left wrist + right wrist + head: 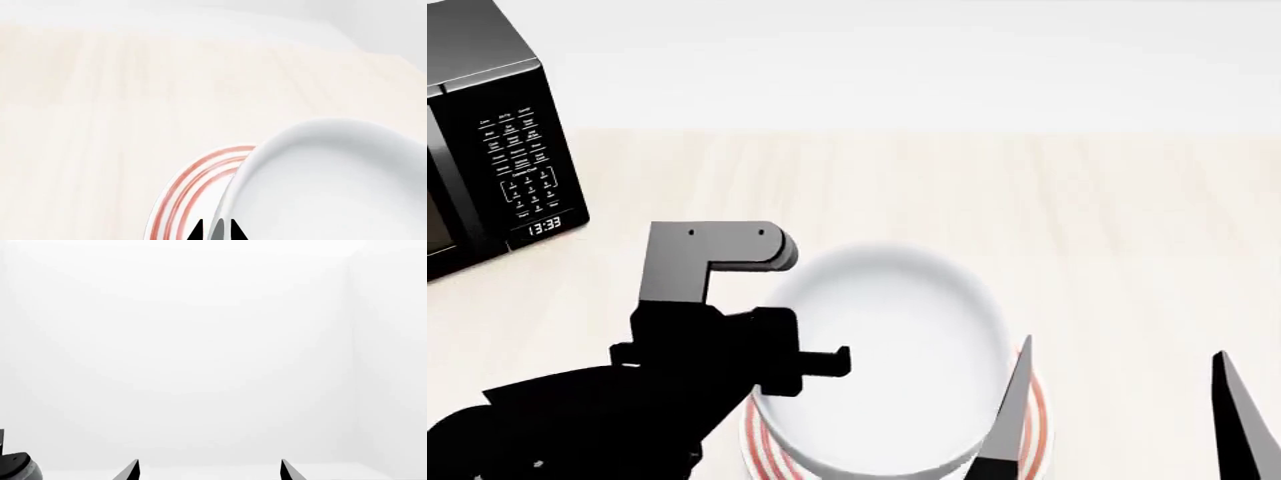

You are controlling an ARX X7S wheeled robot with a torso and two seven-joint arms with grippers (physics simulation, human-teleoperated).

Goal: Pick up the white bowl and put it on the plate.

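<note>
The white bowl [881, 360] is over the plate [1036, 432], whose red rings show past the bowl's edges. I cannot tell whether the bowl rests on the plate or hangs just above it. My left gripper [827, 362] is shut on the bowl's left rim. In the left wrist view the left gripper [217, 231] has its two black tips on either side of the bowl [333, 185] rim, with the plate [193, 190] behind. My right gripper [1121, 410] is open and empty, just right of the bowl. In the right wrist view the right gripper [210, 470] faces only a white wall.
A black microwave [487, 130] stands at the far left of the pale wooden table [1094, 220]. A white wall lies behind the table's far edge.
</note>
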